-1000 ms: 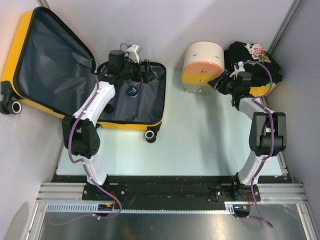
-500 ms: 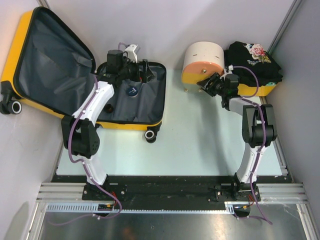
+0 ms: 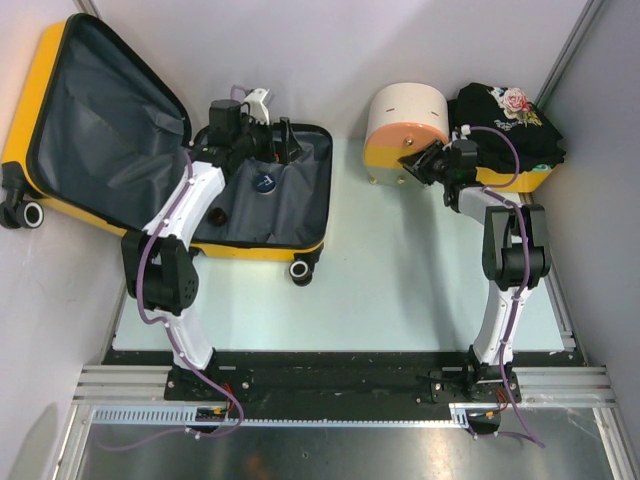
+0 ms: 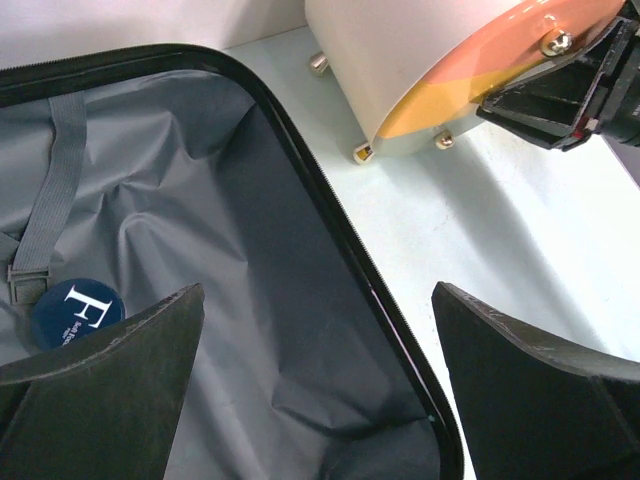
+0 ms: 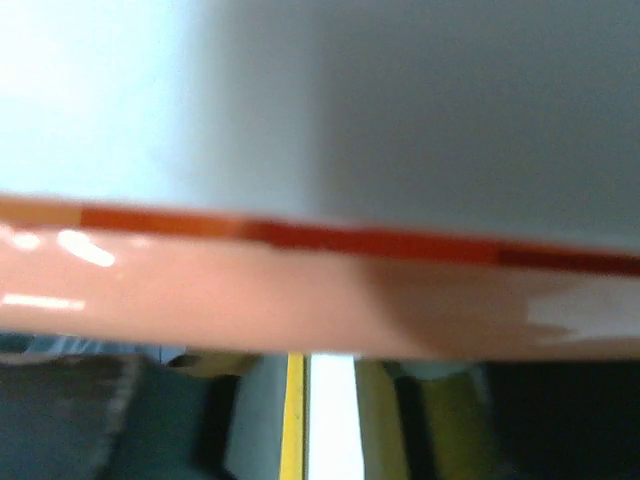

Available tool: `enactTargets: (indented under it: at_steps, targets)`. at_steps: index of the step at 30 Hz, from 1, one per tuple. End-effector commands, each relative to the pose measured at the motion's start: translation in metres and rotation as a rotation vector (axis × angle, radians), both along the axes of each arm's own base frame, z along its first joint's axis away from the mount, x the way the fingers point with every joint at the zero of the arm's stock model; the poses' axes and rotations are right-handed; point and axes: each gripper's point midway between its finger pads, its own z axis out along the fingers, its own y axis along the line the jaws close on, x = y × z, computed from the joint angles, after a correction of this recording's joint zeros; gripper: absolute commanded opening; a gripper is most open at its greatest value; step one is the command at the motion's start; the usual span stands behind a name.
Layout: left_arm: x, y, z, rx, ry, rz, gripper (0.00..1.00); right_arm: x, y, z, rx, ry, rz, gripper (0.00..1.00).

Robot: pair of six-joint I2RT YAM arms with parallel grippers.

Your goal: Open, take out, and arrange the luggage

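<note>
At the bench's far-left corner, the open luggage (image 3: 290, 215) lies wheels-nearward directly beneath the left arm's (image 3: 200, 195) wide, empty jaws, well apart from the right arm's (image 3: 505, 250), which are closing.

Place: a lab robot test cell.
Enclosure: plain white panels (image 3: 330, 60) and an aluminium post (image 3: 572, 42) behind the table (image 3: 400, 285).
Mounting: aluminium rails (image 3: 340, 385) along the table's near edge.
</note>
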Motion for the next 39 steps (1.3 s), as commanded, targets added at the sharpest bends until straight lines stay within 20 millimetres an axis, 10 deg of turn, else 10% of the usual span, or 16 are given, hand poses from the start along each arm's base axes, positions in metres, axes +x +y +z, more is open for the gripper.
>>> enactTargets:
  at_steps: [1,7,18,24,27,34,39]
  targets:
    - [0.010,0.008,0.005,-0.004,-0.018,0.013,1.00,0.010,-0.004,0.013,0.005,-0.024,-0.019,0.27]
    - [0.020,0.017,-0.002,-0.011,0.000,0.044,1.00,-0.013,0.005,0.013,0.013,0.007,0.054,0.00]
    - [0.040,0.039,-0.019,0.011,0.026,0.118,1.00,-0.107,0.013,-0.014,0.019,0.147,0.171,0.00]
    - [0.048,0.050,-0.035,0.034,0.049,0.151,1.00,-0.125,0.021,-0.010,0.007,0.124,0.234,0.05]
    - [0.057,0.063,-0.048,0.071,0.058,0.189,1.00,-0.130,0.019,-0.013,-0.003,0.140,0.231,0.11]
    - [0.076,0.095,-0.090,0.202,0.109,0.256,1.00,-0.134,0.007,-0.006,-0.035,0.105,0.222,0.71]
    - [0.086,0.107,-0.126,0.298,0.156,0.266,1.00,-0.137,0.000,0.010,-0.050,0.065,0.225,0.84]
